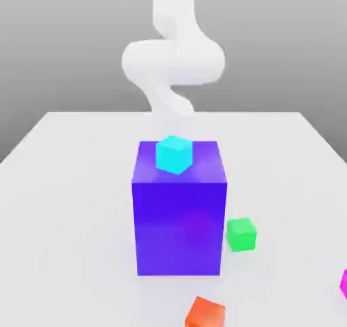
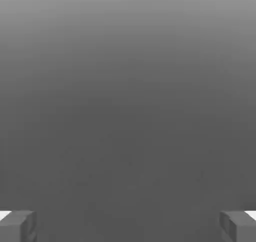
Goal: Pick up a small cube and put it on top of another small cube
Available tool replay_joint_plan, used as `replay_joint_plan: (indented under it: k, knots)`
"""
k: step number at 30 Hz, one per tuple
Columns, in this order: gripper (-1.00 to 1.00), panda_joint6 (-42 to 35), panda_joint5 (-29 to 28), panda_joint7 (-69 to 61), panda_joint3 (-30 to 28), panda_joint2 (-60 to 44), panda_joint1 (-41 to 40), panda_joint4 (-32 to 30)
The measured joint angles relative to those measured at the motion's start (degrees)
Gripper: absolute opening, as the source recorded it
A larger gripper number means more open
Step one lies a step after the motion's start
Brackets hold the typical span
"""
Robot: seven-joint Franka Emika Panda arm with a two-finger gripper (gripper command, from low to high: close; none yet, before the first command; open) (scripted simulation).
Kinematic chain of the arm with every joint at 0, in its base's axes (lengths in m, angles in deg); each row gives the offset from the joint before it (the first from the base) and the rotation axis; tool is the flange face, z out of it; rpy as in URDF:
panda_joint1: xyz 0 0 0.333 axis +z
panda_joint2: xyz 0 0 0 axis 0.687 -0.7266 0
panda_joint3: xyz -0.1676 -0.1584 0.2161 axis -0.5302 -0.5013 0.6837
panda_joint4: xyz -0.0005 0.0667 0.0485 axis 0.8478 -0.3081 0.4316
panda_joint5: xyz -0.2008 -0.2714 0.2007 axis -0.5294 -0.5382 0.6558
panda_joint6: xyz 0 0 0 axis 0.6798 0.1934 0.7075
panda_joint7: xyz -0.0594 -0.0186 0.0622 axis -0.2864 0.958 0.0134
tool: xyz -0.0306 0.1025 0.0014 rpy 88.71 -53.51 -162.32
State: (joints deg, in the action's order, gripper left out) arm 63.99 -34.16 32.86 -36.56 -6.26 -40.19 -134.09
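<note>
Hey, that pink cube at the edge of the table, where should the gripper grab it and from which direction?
Judging from the exterior view, come straight down on the pink cube and close on two opposite vertical faces. It sits flat on the table, apart from the green cube and orange cube, so its sides look free. The open gripper holds nothing.

Magenta cube (image 1: pixel 343 283), green cube (image 1: pixel 241 235), cyan cube (image 1: pixel 173 154), orange-red cube (image 1: pixel 205 313), blue-purple block (image 1: pixel 179 217), white table (image 1: pixel 68 204).

four small cubes (image 1: pixel 173 154), one big block (image 1: pixel 179 217)
</note>
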Motion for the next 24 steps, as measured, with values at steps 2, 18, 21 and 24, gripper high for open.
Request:
replay_joint_plan:
  k: [2, 18, 21, 24]
  knots:
    - [0.0, 1.2, 0.6, -3.8, -0.1, -4.4, 2.6, 0.3]
    - [0.0, 10.0, 3.0, -31.2, 4.3, -37.7, 17.7, 2.5]
    - [0.0, 11.7, 1.9, -35.2, 5.4, -44.0, 20.6, 2.9]
    - [0.0, 13.4, -0.1, -38.7, 6.6, -50.2, 22.2, 3.3]
